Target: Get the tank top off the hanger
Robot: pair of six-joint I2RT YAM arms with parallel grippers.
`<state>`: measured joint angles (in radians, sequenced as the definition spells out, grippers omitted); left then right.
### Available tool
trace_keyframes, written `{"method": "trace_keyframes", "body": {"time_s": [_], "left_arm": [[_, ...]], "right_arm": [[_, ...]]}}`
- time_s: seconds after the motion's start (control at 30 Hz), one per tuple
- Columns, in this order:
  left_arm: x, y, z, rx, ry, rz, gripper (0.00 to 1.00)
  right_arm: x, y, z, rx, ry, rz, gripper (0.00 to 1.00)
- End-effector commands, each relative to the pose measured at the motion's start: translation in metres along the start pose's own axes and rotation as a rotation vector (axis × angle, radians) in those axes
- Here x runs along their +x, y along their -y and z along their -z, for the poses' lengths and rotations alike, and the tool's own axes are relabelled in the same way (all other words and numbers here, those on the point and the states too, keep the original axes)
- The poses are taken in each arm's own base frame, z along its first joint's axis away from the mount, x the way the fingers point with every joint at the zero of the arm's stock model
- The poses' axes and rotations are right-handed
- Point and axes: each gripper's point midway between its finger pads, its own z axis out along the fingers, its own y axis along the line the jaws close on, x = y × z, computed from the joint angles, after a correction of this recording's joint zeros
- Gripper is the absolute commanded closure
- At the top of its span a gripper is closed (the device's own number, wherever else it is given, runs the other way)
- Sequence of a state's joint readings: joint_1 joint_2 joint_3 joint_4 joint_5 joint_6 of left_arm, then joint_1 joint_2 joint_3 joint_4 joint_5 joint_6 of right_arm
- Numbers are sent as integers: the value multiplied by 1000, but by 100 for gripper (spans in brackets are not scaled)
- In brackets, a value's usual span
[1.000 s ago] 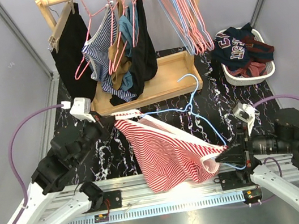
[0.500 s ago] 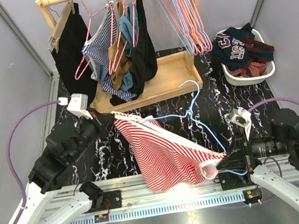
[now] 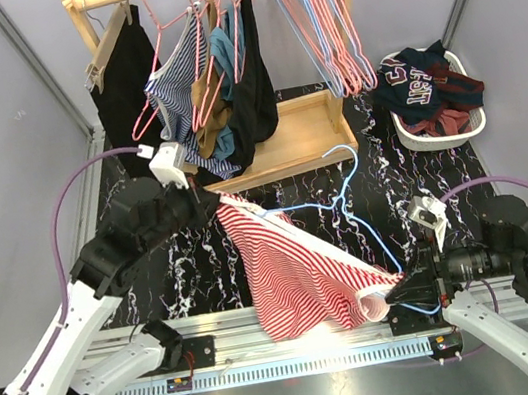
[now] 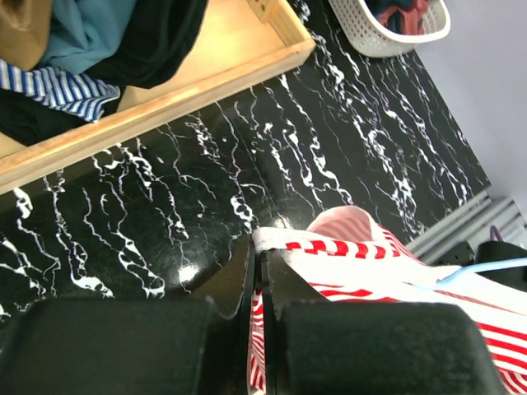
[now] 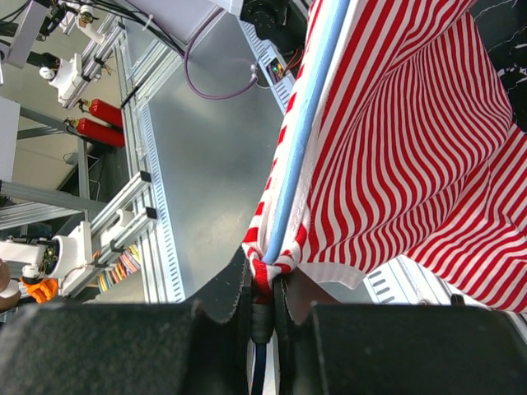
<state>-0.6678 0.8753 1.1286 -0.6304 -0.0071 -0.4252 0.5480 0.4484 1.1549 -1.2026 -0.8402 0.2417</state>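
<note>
The red-and-white striped tank top [image 3: 296, 268] hangs stretched between my two grippers above the table's near side. A light blue hanger [image 3: 345, 199] runs through it, its hook pointing toward the rack. My left gripper [image 3: 216, 201] is shut on the top's upper edge [image 4: 329, 247], the cloth pinched between the jaws. My right gripper [image 3: 399, 286] is shut on the hanger's end [image 5: 296, 156] with striped cloth [image 5: 395, 148] bunched around it.
A wooden rack [image 3: 267, 156] at the back holds several garments [image 3: 203, 76] on hangers and a row of bare hangers [image 3: 326, 25]. A white basket [image 3: 435, 98] of clothes sits at the back right. An aluminium rail [image 3: 269, 349] borders the near edge.
My left gripper has moved right and toward the rack, carrying the top's upper edge. The right gripper drew slightly nearer with the hanger end. Both grips unchanged.
</note>
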Motion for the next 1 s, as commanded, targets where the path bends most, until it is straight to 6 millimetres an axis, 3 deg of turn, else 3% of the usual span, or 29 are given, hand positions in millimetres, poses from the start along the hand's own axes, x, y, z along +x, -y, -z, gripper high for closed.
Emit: {"method": "trace_keyframes", "body": {"time_s": [0.0, 0.27, 0.33, 0.43, 0.6, 0.77, 0.87, 0.97], "left_arm": [[-21, -12, -5, -52, 20, -42, 98], [-15, 9, -16, 70, -53, -51, 100], [-5, 13, -22, 102, -115, -60, 100], [11, 10, -21, 104, -164, -70, 100], [47, -18, -16, 22, -245, -72, 100], [71, -24, -2, 20, -275, -55, 100], [86, -26, 1, 31, -307, -45, 100], [88, -28, 3, 23, -306, -39, 100]], "right_arm": [[11, -29, 11, -139, -19, 63, 100], [14, -29, 11, -143, -18, 65, 100], [11, -29, 13, -123, -9, 80, 100], [3, -20, 17, -38, 31, 109, 100], [-8, -15, 27, 56, 104, 164, 100], [-38, 7, 56, 312, 314, 199, 100], [-43, 2, 65, 321, 391, 229, 100], [-29, -13, 48, 179, 287, 219, 100]]}}
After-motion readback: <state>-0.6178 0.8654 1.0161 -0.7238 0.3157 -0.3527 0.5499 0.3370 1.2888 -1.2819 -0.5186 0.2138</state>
